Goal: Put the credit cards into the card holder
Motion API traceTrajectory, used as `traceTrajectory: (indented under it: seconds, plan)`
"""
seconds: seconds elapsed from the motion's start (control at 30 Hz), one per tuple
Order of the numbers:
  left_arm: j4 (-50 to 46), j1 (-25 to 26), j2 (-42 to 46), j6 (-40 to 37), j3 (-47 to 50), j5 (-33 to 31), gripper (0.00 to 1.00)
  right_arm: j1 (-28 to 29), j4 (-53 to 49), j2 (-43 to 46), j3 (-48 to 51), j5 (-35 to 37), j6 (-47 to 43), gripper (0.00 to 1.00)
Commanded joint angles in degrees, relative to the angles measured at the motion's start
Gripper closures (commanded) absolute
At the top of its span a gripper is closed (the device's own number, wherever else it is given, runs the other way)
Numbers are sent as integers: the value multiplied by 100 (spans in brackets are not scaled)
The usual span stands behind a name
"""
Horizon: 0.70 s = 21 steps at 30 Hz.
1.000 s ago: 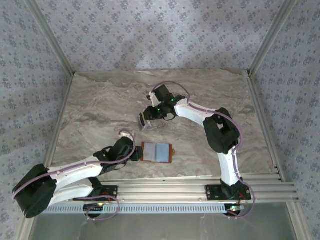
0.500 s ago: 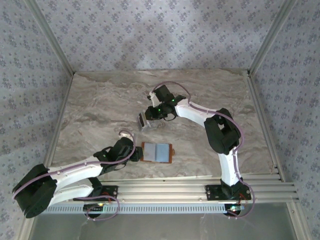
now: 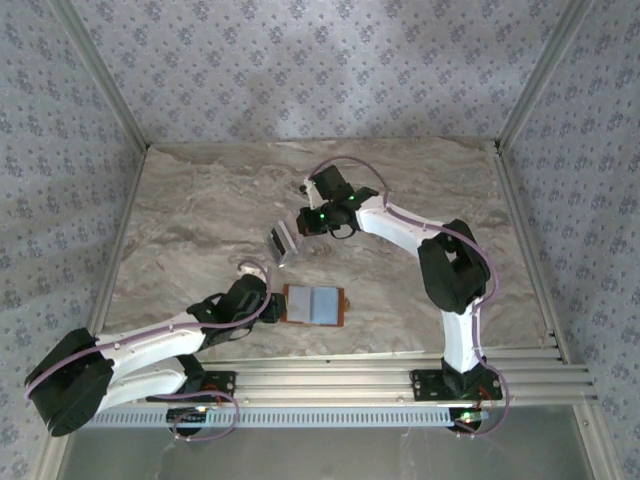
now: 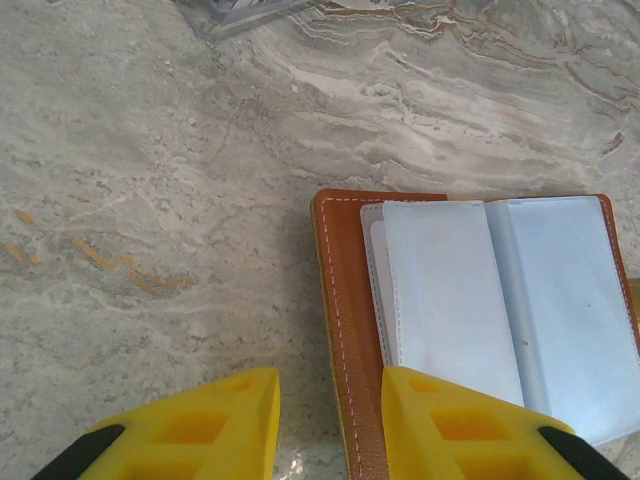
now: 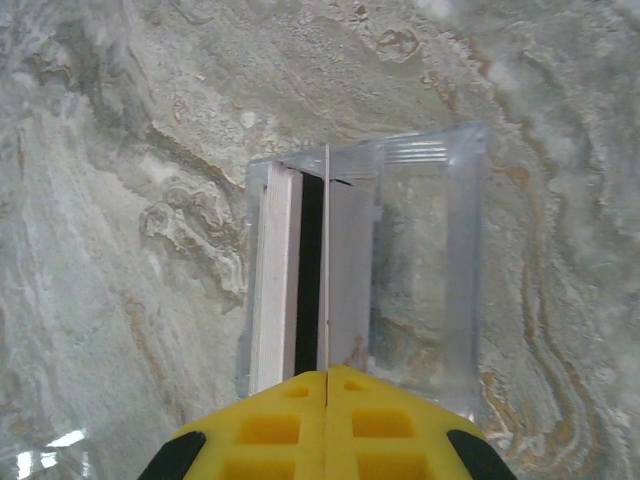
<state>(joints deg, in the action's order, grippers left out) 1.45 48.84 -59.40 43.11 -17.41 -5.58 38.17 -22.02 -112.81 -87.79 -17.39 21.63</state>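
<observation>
Currently a clear plastic box point(image 5: 420, 280) sits on the marble table point(image 3: 200, 210) near its middle. It holds a stack of credit cards point(image 5: 272, 280) standing on edge against its left wall, with the rest of the box bare. The right gripper point(image 5: 326, 375) has its yellow fingers pressed together at the box's near side, clamped on what seems to be one thin card point(image 5: 327, 260) seen edge-on; that line is too fine to be sure of. From above, the box is a small clear shape in which a dark band of cards shows beside a white one.

The card holder point(image 4: 480, 300) lies open and flat by the table's near edge, roughly midway along it. Its brown leather border frames blue-grey sleeves, and I cannot tell whether any sleeve holds a card. Its right end is cut off in the left wrist view. The left gripper point(image 4: 330, 372) is spread open, one finger above bare marble and the other above the holder's left border.
</observation>
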Motion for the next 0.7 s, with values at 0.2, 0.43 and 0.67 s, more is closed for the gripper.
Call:
traceTrajectory:
  seconds: [0.2,0.43,0.67]
  plan:
    - [-346,-50,471,-16,7,-158,65,181,-270,803,309,1479,180,100]
    - [-355,-44,569,-66,-4,-80,55,333,-2,1652,964,1978,397,100]
    - [-11,10,158,-219,-165,203,49,495,645,2753,2385,1739,823,100]
